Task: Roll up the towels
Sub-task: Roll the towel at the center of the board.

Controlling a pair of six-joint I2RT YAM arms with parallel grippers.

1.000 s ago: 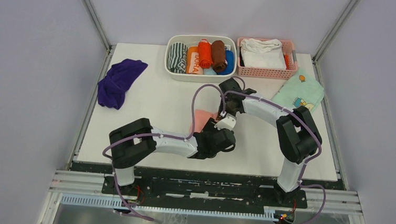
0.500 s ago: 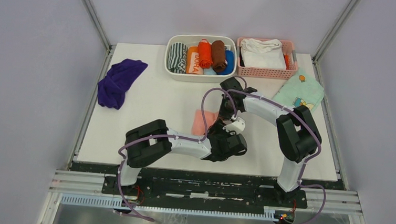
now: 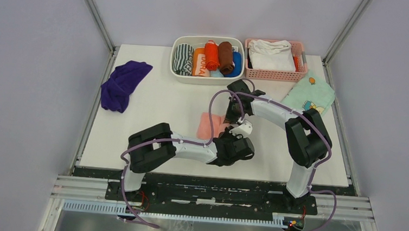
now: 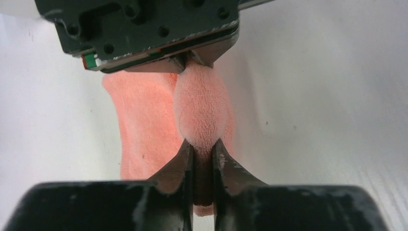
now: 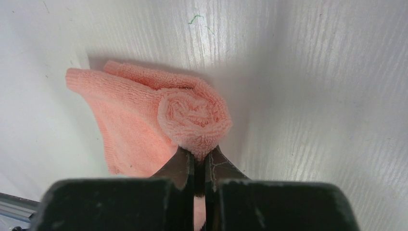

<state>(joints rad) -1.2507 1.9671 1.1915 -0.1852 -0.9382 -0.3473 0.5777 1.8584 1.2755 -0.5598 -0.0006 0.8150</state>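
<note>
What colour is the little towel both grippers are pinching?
The towel is plain salmon-pink, clearest in the right wrist view.

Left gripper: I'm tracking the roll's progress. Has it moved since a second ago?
Yes. In the top view the left gripper has shifted right, farther from the purple towel, and now pinches the pink towel at its rolled end.

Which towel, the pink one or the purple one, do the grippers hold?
The salmon-pink towel, partly rolled: the left gripper and the right gripper pinch its ends. The purple towel lies crumpled far to the left, untouched.
</note>
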